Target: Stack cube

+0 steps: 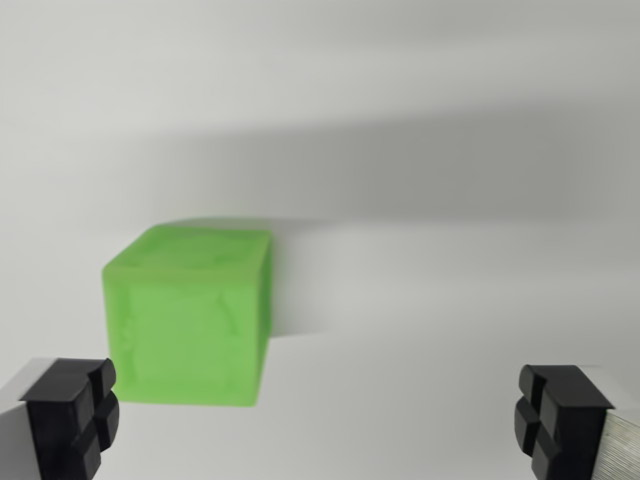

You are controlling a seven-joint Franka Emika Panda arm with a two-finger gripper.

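A green cube [190, 315] rests on a white surface in the left half of the wrist view, one corner turned slightly toward the camera. My gripper [315, 420] is open wide. Its black fingertips [72, 410] show at the bottom corners of the view, one at each side. The cube sits just beyond the left fingertip, apart from it, and nothing is between the fingers. No other cube is in view.
The white surface [450, 300] stretches around the cube, crossed by a broad grey shadow behind it.
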